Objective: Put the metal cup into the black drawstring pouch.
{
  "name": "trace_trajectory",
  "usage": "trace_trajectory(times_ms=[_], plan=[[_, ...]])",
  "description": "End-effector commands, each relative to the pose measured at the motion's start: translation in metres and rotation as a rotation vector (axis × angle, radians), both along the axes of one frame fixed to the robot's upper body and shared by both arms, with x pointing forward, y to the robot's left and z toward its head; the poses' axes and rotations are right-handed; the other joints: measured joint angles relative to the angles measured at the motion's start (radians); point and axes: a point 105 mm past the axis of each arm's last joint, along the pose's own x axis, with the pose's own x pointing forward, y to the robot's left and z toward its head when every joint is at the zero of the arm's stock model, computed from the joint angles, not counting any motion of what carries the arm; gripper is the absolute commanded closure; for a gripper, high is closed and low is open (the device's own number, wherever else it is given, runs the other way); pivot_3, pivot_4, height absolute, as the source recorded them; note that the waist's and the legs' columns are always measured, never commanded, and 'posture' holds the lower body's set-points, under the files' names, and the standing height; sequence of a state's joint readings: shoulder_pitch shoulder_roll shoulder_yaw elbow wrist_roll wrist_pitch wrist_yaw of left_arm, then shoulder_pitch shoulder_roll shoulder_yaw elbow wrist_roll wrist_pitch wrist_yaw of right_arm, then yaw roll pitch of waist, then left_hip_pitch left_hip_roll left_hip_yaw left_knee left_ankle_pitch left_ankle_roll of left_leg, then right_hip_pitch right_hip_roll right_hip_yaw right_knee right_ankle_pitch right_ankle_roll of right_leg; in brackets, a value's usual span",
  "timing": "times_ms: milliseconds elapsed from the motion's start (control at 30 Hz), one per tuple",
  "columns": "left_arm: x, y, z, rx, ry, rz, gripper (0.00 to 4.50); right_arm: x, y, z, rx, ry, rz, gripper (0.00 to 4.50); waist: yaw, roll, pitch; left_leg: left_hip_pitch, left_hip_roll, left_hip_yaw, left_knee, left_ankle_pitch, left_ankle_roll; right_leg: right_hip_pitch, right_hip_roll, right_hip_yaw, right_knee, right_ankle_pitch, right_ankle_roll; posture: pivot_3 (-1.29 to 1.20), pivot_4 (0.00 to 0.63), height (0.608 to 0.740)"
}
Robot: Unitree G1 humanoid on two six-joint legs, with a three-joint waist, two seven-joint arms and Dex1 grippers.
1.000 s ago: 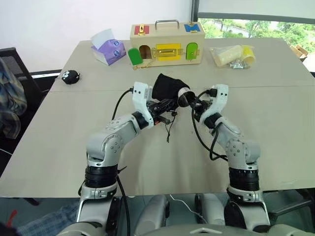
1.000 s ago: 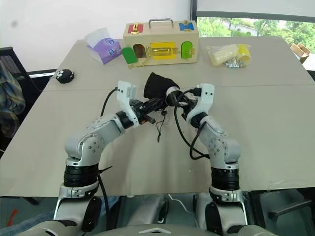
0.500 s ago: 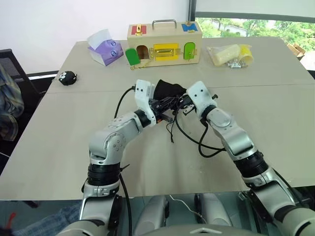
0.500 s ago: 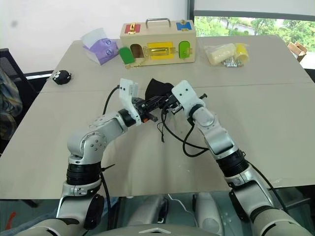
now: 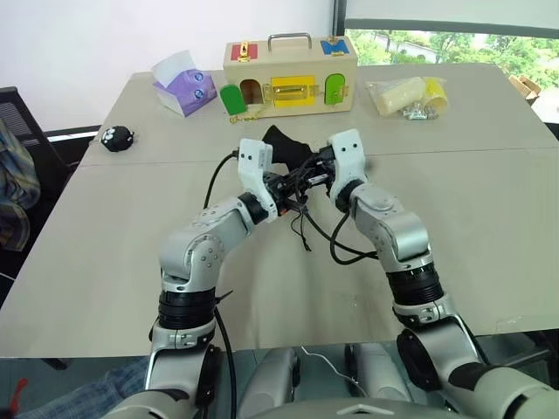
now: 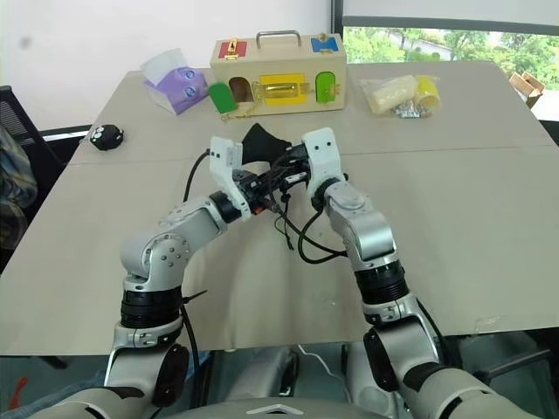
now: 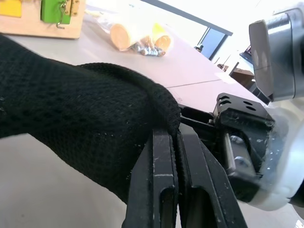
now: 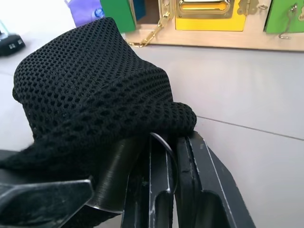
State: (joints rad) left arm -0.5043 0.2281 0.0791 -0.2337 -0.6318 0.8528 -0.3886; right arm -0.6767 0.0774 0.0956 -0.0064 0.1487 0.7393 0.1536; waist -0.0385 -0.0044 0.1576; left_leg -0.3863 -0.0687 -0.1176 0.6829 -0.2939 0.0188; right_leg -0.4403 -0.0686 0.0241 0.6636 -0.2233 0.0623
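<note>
The black drawstring pouch (image 5: 281, 143) hangs in the air over the middle of the table, held from both sides. My left gripper (image 7: 176, 156) is shut on the fabric edge at the pouch's mouth. From the right, my right gripper (image 8: 173, 164) is shut on the thin rim of the metal cup (image 8: 115, 176). Its grey wall goes into the pouch (image 8: 95, 85), and the mesh drapes over most of it. In the head views both grippers meet just below the pouch, left gripper (image 5: 290, 186) and right gripper (image 5: 314, 175) almost touching. The cord (image 5: 301, 231) dangles toward the table.
A wooden latch box (image 5: 291, 77) stands at the back, just behind the pouch. A purple tissue box (image 5: 185, 83) and a round black toy (image 5: 116, 136) sit at the back left. A clear bag of yellow items (image 5: 406, 96) lies at the back right.
My right arm has swung left and rolled its wrist, carrying the cup into the pouch's mouth; the shiny cup no longer shows from above. The left gripper has kept its hold in place.
</note>
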Motion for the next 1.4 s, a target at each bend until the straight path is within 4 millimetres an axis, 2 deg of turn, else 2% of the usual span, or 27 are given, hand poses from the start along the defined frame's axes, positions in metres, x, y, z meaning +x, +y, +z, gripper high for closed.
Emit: trace_trajectory(times_ms=[33, 300, 467, 800, 867, 900, 967, 1067, 1200, 1333, 1400], plan=[[-0.004, -0.005, 0.011, -0.014, -0.048, -0.022, 4.50, -0.014, 0.000, 0.033, 0.057, -0.127, 0.078, 3.54, 0.001, 0.000, 0.000, 0.000, 0.000, 0.000, 0.000, 0.000, 0.000, 0.000, 0.000, 0.000, 0.000, 0.000, 0.000, 0.00, 0.150, 0.710], [0.000, -0.002, 0.013, -0.024, -0.049, -0.010, 4.50, -0.030, -0.012, 0.038, 0.098, -0.155, 0.144, 0.06, -0.003, 0.000, 0.000, 0.000, 0.000, 0.000, 0.000, 0.000, 0.000, 0.000, 0.000, 0.000, 0.000, 0.000, 0.000, 0.00, 0.150, 0.710], [0.008, 0.002, 0.021, -0.062, -0.053, 0.021, 4.50, -0.036, -0.029, 0.029, 0.047, -0.140, 0.159, 0.06, 0.002, 0.000, 0.000, 0.000, 0.000, 0.000, 0.000, 0.000, 0.000, -0.001, 0.000, 0.000, 0.001, 0.000, 0.000, 0.00, 0.150, 0.710], [0.018, 0.006, 0.034, -0.164, -0.028, 0.050, 4.50, -0.057, -0.045, 0.028, 0.086, -0.118, 0.278, 0.06, 0.002, 0.000, 0.000, -0.001, 0.000, 0.000, 0.000, 0.000, 0.000, -0.001, -0.001, 0.000, 0.000, 0.000, 0.000, 0.00, 0.150, 0.710], [0.020, 0.007, 0.038, -0.201, -0.014, 0.060, 4.50, -0.063, -0.047, 0.022, 0.098, -0.085, 0.323, 0.06, 0.003, 0.000, 0.000, -0.001, -0.001, 0.000, 0.000, 0.000, 0.000, -0.001, -0.001, 0.000, 0.000, 0.000, 0.000, 0.00, 0.150, 0.710], [0.021, 0.008, 0.040, -0.218, -0.008, 0.065, 4.50, -0.069, -0.048, 0.011, 0.075, -0.052, 0.362, 0.06, 0.004, 0.000, 0.000, -0.001, 0.000, 0.000, 0.000, 0.000, 0.000, -0.001, -0.001, 0.000, 0.000, 0.000, 0.000, 0.00, 0.150, 0.710], [0.023, 0.007, 0.042, -0.229, -0.003, 0.066, 4.50, -0.071, -0.047, -0.011, -0.008, -0.006, 0.378, 0.06, 0.006, 0.000, 0.000, -0.001, 0.000, 0.000, 0.000, 0.000, 0.000, 0.000, -0.001, -0.001, 0.000, 0.000, 0.000, 0.00, 0.150, 0.710], [0.023, 0.006, 0.042, -0.235, 0.004, 0.066, 4.50, -0.059, -0.039, -0.033, -0.119, 0.003, 0.337, 0.06, -0.001, -0.001, 0.000, -0.001, -0.001, 0.001, 0.000, 0.000, 0.000, -0.001, -0.001, 0.001, 0.000, 0.000, 0.000, 0.00, 0.150, 0.710], [0.023, 0.004, 0.041, -0.237, 0.009, 0.067, 4.50, -0.047, -0.020, -0.044, -0.100, -0.004, 0.326, 0.06, -0.002, -0.001, 0.000, 0.001, 0.000, 0.002, 0.000, 0.000, -0.001, -0.001, 0.000, 0.002, 0.001, 0.000, 0.000, 0.00, 0.150, 0.710], [0.023, 0.003, 0.040, -0.238, 0.010, 0.067, 4.50, -0.040, -0.011, -0.052, -0.127, -0.027, 0.331, 0.06, 0.002, -0.001, 0.000, 0.000, 0.000, 0.002, 0.000, 0.000, -0.001, -0.001, 0.000, 0.002, 0.001, 0.000, 0.000, 0.00, 0.150, 0.710], [0.023, 0.004, 0.040, -0.234, 0.007, 0.070, 4.50, -0.034, -0.006, -0.062, -0.184, -0.026, 0.334, 0.06, 0.005, -0.001, 0.000, 0.000, -0.001, 0.001, 0.001, 0.000, -0.001, 0.000, 0.000, 0.001, 0.001, 0.000, 0.000, 0.00, 0.150, 0.710]])
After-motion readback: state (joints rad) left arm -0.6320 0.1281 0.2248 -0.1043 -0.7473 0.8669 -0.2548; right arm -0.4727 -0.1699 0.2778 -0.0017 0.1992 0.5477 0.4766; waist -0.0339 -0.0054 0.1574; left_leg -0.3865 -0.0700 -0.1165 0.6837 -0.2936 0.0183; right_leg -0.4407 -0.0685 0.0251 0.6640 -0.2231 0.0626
